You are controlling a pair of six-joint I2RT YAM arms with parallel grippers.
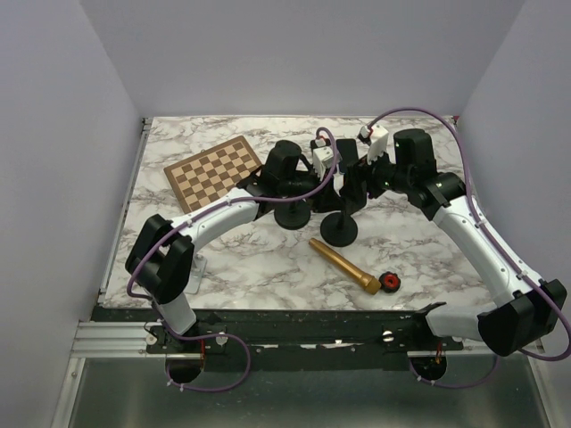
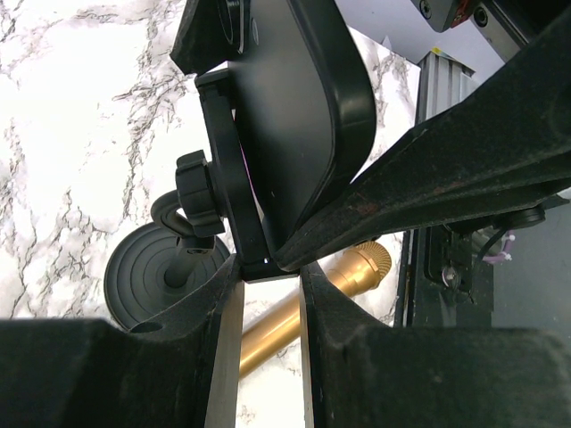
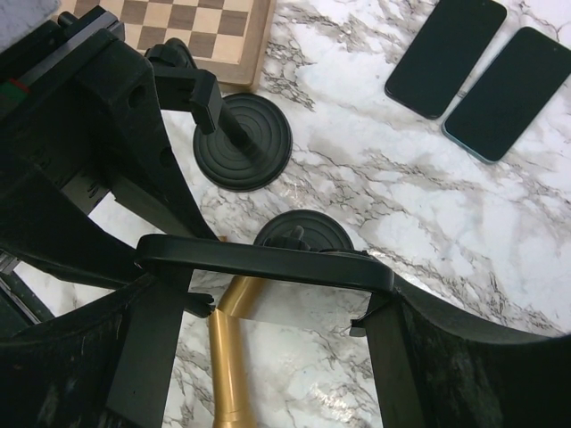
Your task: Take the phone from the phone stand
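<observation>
The black phone (image 3: 268, 263) stands edge-up in the cradle of the black phone stand (image 2: 227, 178), above the stand's round base (image 1: 339, 230). In the right wrist view my right gripper (image 3: 272, 294) spans the phone from above, one finger against each side edge, shut on it. In the left wrist view my left gripper (image 2: 268, 272) is shut on the lower lip of the stand's cradle, just under the phone (image 2: 303, 98). A right finger (image 2: 446, 178) crosses that view diagonally.
A second, bare stand (image 1: 293, 214) sits just left of the held one. A gold cylinder (image 1: 343, 265) and a small red-and-black knob (image 1: 389, 282) lie in front. A chessboard (image 1: 212, 171) is at back left. Two more phones (image 3: 446, 53) (image 3: 508, 94) lie flat on the marble.
</observation>
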